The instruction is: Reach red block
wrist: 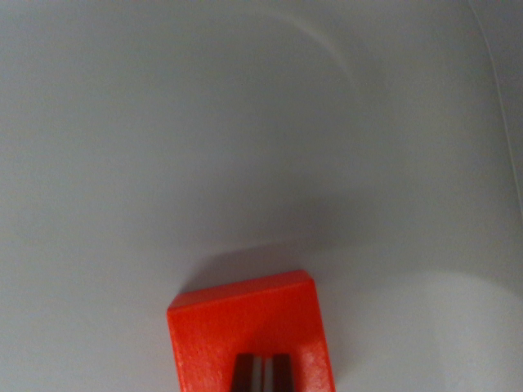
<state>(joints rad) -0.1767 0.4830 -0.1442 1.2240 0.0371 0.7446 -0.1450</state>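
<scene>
We see flat red plastic block (pixel 245 331) low on plain white tabletop (pixel 245 122). Dark pincer (pixel 263 372) tips sit right over block's near edge, nearly together; grasping or not, we cannot tell. Reach step almost done. Next: tiny careful move down onto block.

wrist view is soft and dim-ish overall, low contrast, slight grey-blue cast across the white surface (pixel 245 147). whole frame a bit blurry, no crisp edges anywhere. broad diffuse shadow sits mid-frame, darkest just above and to the wrist view's right of the red block (pixel 249 335), fading out w/ no hard edge. lower right corner is brighter, so light seems to reach from that side. block is very saturated, nearly glowing orange-red, w/ a pale sheen on its lower right face. faint curved streaks top right, thin and washed out. dark gripper (pixel 263 374) bits at bottom edge are out of focus; open or closed can't be judged.
</scene>
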